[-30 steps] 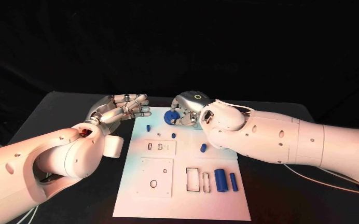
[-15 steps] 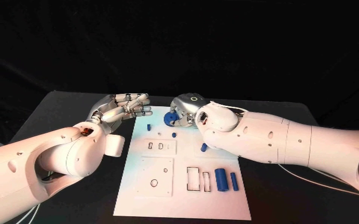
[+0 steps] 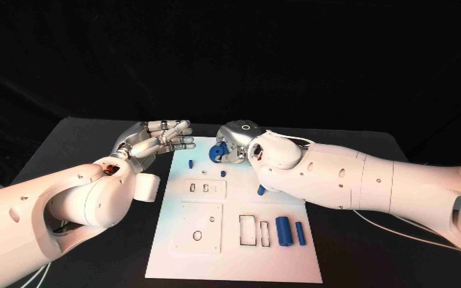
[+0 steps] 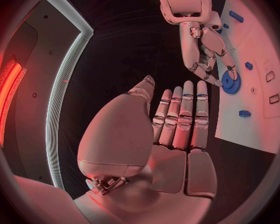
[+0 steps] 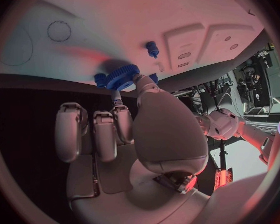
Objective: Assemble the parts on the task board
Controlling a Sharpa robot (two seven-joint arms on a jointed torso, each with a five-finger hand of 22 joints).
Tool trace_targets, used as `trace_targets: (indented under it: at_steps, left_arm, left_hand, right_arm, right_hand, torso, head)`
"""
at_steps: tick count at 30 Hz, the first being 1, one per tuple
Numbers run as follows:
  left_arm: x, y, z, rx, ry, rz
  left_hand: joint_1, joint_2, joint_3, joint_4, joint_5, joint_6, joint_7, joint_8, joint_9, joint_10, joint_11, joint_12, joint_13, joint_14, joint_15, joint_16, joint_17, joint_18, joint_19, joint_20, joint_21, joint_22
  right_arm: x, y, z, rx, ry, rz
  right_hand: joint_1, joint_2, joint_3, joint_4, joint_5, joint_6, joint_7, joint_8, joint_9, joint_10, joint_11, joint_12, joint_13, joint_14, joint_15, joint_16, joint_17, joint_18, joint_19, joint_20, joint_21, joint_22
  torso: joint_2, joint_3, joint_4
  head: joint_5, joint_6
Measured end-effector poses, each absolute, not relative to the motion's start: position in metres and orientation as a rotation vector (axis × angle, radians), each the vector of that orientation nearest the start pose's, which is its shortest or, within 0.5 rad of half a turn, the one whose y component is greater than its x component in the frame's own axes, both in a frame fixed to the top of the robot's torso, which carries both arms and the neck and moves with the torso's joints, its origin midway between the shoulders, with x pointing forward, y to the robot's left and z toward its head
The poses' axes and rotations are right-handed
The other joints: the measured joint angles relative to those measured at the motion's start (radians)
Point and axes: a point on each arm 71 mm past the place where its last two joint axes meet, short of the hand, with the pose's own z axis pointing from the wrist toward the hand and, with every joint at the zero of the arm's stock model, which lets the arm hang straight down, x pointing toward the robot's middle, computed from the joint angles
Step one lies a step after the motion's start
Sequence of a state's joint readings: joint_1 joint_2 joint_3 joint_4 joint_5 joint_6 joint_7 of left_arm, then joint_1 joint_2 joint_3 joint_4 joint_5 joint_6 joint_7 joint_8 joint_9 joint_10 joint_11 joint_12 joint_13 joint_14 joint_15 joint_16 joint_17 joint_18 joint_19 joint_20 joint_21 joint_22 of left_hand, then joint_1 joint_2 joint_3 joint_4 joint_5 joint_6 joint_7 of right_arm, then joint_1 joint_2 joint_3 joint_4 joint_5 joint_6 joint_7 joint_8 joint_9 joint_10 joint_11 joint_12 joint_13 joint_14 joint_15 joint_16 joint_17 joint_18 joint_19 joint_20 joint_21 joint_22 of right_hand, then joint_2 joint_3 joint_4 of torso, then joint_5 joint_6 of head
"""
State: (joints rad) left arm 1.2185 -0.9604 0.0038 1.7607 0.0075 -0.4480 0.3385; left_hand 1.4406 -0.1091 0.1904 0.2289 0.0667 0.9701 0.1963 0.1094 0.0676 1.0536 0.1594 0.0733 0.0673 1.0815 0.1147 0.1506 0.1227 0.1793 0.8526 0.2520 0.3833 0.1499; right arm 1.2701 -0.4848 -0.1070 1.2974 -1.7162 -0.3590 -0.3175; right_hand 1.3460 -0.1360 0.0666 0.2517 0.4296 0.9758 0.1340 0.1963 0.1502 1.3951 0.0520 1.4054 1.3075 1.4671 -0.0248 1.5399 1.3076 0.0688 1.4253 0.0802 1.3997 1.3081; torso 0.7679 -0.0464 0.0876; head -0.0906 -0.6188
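Head view: dark backdrop, light from above, the white task board (image 3: 235, 235) bright against the black surface (image 3: 86, 141), arms evenly lit, mild glare on their shells. Wrist views: strong fisheye bending at the rims inside a dark frame. Soft shadow falls under the blue gear (image 5: 120, 76); near robot hand (image 5: 121, 134) surfaces slightly soft.

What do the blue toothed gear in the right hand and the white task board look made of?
Blue toothed gear: apparently matte plastic, uniform colour, no shine. White task board: probably rigid plastic, flat matte surface with crisp cut-out slots. Right hand pinches the gear.
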Motion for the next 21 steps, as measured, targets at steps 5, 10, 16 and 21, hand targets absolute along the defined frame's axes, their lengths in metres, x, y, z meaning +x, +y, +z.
trace_targets:
  at_steps: [5, 10, 16, 21]
  left_arm:
    - [0.4533, 0.2042, -0.1402, -1.141, 1.398, -1.54]
    - [0.4533, 0.2043, -0.1402, -1.141, 1.398, -1.54]
    - [0.4534, 0.2044, -0.1402, -1.141, 1.399, -1.539]
    - [0.4535, 0.2045, -0.1403, -1.142, 1.399, -1.539]
  left_hand:
    - [0.0, 0.0, 0.0, 0.0, 0.0, 0.0, 0.0, 0.0, 0.0, 0.0, 0.0, 0.0, 0.0, 0.0, 0.0, 0.0, 0.0, 0.0, 0.0, 0.0, 0.0, 0.0]
    - [0.0, 0.0, 0.0, 0.0, 0.0, 0.0, 0.0, 0.0, 0.0, 0.0, 0.0, 0.0, 0.0, 0.0, 0.0, 0.0, 0.0, 0.0, 0.0, 0.0, 0.0, 0.0]
    - [0.0, 0.0, 0.0, 0.0, -0.003, 0.0, 0.0, 0.0, 0.0, 0.0, 0.0, 0.0, 0.0, 0.0, 0.0, -0.004, 0.0, 0.0, 0.0, 0.0, 0.0, 0.0]
    - [0.0, 0.0, 0.0, 0.0, -0.004, 0.0, 0.0, 0.0, 0.0, 0.0, 0.0, 0.0, 0.0, 0.0, 0.0, -0.006, 0.001, 0.0, 0.0, 0.0, 0.0, 0.0]
  right_arm:
    - [0.521, -0.083, -0.1774, -0.352, 1.52, 0.459]
    - [0.522, -0.0835, -0.1777, -0.351, 1.523, 0.454]
    - [0.5221, -0.0851, -0.1786, -0.354, 1.534, 0.448]
    - [0.5224, -0.0871, -0.1801, -0.355, 1.551, 0.442]
  right_hand:
    - [-0.014, -0.014, -0.016, 0.017, -0.043, -0.044, 0.02, -0.038, -0.013, -0.015, 0.015, -0.015, 0.0, -0.003, 0.013, 0.0, 0.0, 0.0, -0.003, 0.014, -0.005, 0.0]
    - [-0.015, -0.016, -0.022, 0.023, -0.047, -0.047, 0.023, -0.042, -0.013, -0.019, 0.019, -0.015, 0.0, -0.001, 0.018, 0.0, 0.0, 0.0, -0.004, 0.015, -0.005, 0.0]
    - [-0.03, -0.015, -0.025, 0.032, -0.047, -0.041, 0.018, -0.042, -0.011, -0.019, 0.019, -0.015, 0.0, -0.001, 0.018, 0.0, 0.0, 0.0, 0.0, 0.018, -0.005, 0.0]
    - [-0.087, 0.011, -0.031, 0.038, -0.034, -0.014, 0.012, -0.042, -0.005, -0.007, 0.015, -0.003, 0.0, -0.001, 0.018, 0.004, 0.0, 0.0, 0.0, 0.018, -0.005, 0.0]
  torso:
    - [0.0, -0.0001, 0.0007]
    - [0.0, -0.0002, 0.0007]
    - [0.0, -0.0003, 0.0002]
    - [0.0, -0.0001, -0.0002]
  head:
    - [-0.001, 0.0]
    - [-0.002, 0.0]
    - [-0.002, 0.0]
    - [-0.002, -0.001]
